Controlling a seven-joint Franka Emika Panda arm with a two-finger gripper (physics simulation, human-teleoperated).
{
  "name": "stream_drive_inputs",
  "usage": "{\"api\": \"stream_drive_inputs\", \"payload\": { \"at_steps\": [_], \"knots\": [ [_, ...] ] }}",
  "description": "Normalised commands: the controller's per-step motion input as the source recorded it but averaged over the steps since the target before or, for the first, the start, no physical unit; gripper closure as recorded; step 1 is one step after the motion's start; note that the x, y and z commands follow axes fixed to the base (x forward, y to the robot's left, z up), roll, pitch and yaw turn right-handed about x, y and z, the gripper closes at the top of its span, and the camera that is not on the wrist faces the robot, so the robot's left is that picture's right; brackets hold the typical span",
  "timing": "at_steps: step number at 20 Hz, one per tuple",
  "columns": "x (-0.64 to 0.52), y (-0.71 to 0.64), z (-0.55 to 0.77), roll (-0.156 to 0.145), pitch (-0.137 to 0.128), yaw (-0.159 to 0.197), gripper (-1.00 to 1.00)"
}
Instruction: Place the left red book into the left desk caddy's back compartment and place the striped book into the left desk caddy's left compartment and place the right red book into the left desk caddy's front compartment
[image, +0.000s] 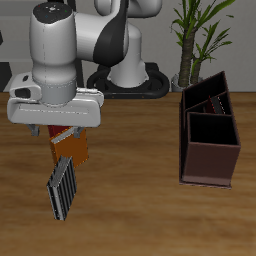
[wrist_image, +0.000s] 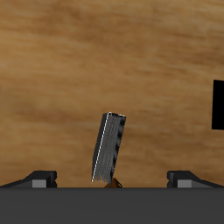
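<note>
Jaws spread wide above the striped book (image: 62, 188), well apart from the left desk caddy (image: 210, 150).

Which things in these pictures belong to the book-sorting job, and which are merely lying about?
Belonging to the job:
striped book
left desk caddy
red book, mostly hidden; cannot tell which of the two

Just lying about:
orange book
potted plant
</note>
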Motion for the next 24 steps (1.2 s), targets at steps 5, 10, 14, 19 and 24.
{"api": "stream_drive_inputs", "payload": {
  "at_steps": [5,10,14,19,24],
  "knots": [
    [0.18,0.1,-0.17,-0.009,-0.017,0.018,-1.0],
    [0.05,0.0,-0.04,0.022,-0.069,-0.02,-1.0],
    [-0.03,-0.03,-0.18,0.055,-0.056,-0.03,-1.0],
    [0.02,-0.24,-0.31,-0.014,-0.008,-0.054,-1.0],
    [0.02,-0.05,-0.19,-0.027,-0.019,-0.05,-1.0]
  ]
}}
